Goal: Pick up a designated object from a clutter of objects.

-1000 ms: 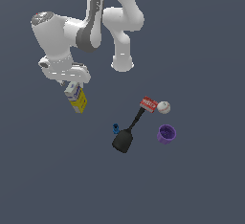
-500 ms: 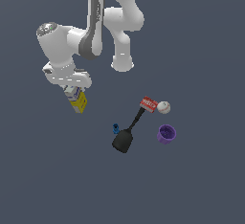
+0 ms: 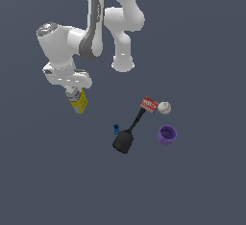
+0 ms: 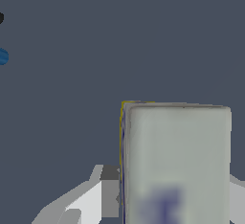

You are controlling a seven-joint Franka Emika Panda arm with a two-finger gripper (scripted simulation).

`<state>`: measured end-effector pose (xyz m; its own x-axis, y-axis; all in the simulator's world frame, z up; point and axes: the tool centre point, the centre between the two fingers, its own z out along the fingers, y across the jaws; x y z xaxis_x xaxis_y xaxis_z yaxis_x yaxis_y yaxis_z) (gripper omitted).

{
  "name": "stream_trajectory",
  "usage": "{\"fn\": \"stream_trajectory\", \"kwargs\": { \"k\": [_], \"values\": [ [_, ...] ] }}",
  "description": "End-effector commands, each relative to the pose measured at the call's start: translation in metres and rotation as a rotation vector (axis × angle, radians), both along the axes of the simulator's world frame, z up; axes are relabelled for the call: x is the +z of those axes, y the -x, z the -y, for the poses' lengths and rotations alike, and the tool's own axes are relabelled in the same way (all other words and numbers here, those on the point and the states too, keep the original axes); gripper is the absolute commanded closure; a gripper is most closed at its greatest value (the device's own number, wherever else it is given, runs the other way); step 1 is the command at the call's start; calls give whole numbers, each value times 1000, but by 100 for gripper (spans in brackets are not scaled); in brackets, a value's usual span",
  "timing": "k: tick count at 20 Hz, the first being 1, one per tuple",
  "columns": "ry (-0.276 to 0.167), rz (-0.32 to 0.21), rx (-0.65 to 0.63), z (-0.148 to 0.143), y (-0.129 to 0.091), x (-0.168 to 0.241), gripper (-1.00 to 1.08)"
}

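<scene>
Your gripper (image 3: 73, 88) was closed on the yellow-and-white carton (image 3: 77, 99), gripping it at its white, blue-printed upper end while the yellow lower part hung below the wrist, slightly tilted. In the wrist view the carton (image 4: 176, 163) filled much of the frame, its pale top face toward the camera, with one grey finger (image 4: 108, 189) pressed against its side; the opposite finger showed only as a sliver at the frame edge, so contact there appeared likely but could not be confirmed. Whether the carton was fully clear of the floor could not be judged from the exterior view. You had the carton well apart from the rest of the clutter, which lay toward the exterior view's right. There, the black spatula (image 3: 130, 132) lay with its blade nearer the camera and its red label (image 3: 149, 104) at the far end. The white ball (image 3: 164, 107) sat just beside that label. The purple cup (image 3: 167, 134) stood near the spatula handle, and the tiny blue piece (image 3: 116, 129) sat just beside the blade on the other side.
</scene>
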<state>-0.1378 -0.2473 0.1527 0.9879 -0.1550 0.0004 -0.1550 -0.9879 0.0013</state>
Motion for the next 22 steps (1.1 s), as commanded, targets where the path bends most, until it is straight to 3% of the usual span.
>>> {"fn": "stream_trajectory", "kwargs": {
  "k": [1,11,22],
  "values": [
    [0,0,0,0,0,0,108],
    [1,0,-1,-18,-3,20,108],
    [7,-2,-1,-83,-13,89,108]
  ]
}}
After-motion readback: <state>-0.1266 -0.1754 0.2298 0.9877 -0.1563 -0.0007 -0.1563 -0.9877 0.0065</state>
